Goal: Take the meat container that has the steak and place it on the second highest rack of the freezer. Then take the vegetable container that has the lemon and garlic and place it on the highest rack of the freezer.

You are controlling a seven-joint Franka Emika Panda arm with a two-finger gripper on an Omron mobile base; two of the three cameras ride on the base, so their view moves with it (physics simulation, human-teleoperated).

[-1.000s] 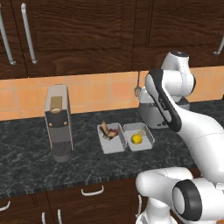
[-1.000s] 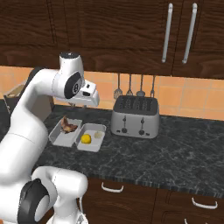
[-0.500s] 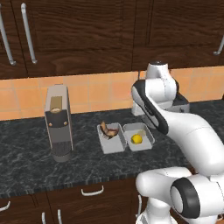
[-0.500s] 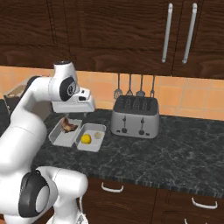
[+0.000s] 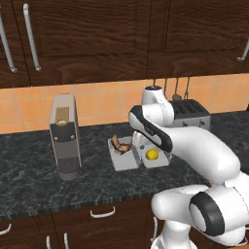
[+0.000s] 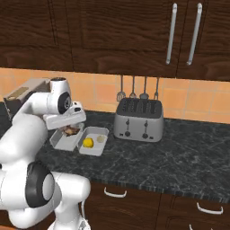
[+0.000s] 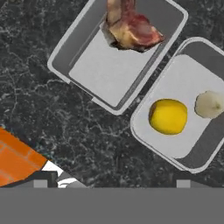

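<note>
Jaws spread wide and empty, we hover our gripper (image 7: 109,183) above the pale grey meat container (image 7: 117,50) holding the brown-red steak (image 7: 130,27), close beside its lemon-and-garlic twin (image 7: 183,105) on the black speckled counter (image 7: 48,113), so a careless descent could nudge both.

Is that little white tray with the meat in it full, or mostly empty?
Mostly empty. In the hand view the meat container holds one steak at one end; the rest of its floor is bare.
</note>
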